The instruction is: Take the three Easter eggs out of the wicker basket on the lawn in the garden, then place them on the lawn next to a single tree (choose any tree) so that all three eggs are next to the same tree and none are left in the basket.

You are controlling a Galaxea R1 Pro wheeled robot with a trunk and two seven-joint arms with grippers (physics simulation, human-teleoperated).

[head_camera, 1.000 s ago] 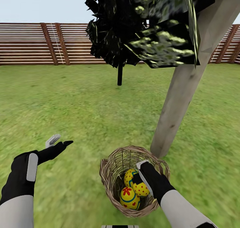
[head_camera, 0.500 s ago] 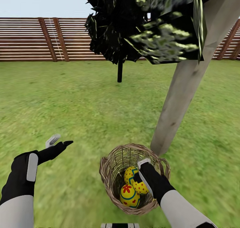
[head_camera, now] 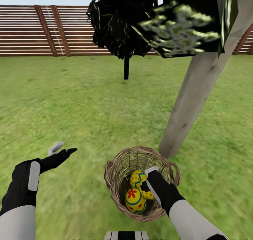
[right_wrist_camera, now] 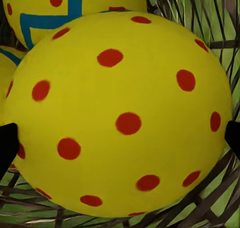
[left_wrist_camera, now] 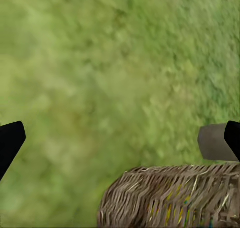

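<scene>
The lawn (head_camera: 88,103) runs back to a slatted fence (head_camera: 35,31), which sits higher in view than a second ago; the camera has tipped down. The wicker basket (head_camera: 114,168) rests beside the pale tree (head_camera: 196,92). The right gripper (head_camera: 147,184) stays inside it, jaws straddling a dotted egg (right_wrist_camera: 120,118) among the Easter eggs (head_camera: 136,197). The left gripper (head_camera: 62,148) hovers, jaws wide.
</scene>
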